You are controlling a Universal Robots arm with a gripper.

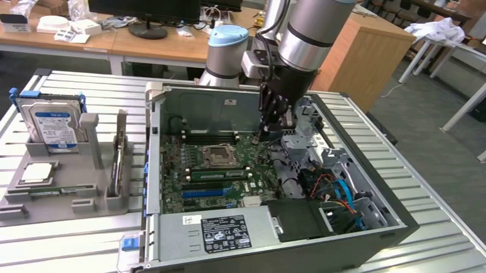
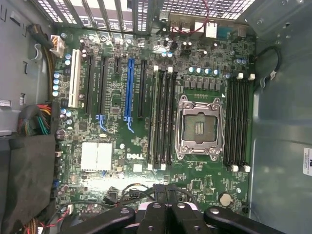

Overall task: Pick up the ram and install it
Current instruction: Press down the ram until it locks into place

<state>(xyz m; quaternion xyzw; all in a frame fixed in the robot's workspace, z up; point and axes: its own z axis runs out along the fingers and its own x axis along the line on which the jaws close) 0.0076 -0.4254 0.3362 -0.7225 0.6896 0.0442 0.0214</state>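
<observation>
Closest to the wrist camera, the gripper (image 2: 166,192) is hanging above the motherboard (image 2: 195,173). Its jaws are clenched tight together, with nothing showing between them. Pressed shut like this they are forming one narrow tip, which I judge is helping it fit down between the walls of the computer case (image 1: 383,236). That case is lying on its side on the slatted bench (image 1: 76,244) with its panel off, so the board is facing up and the arm (image 1: 308,40) is reaching in from above.

In the exterior view the gripper (image 1: 263,135) is hovering just toward that view's right of the CPU socket (image 1: 218,154). The ram (image 1: 218,174) is standing on its long edge in a slot just beside the socket, on the side nearer the power supply (image 1: 220,230) and apart from the gripper. It is sitting edge-down because that is how the slot takes it.

I cannot tell whether it is fully seated, as the end clips are too small to read. From the wrist camera the slots flanking the socket are reading as dark parallel lines, and I cannot tell which is carrying the stick. The frame edge is cutting off the gripper body, and the arm is covering part of the case interior behind it.

On the gray fixture (image 1: 91,199) the hard drive (image 1: 52,126) is standing upright, presumably to offer a graspable edge.
</observation>
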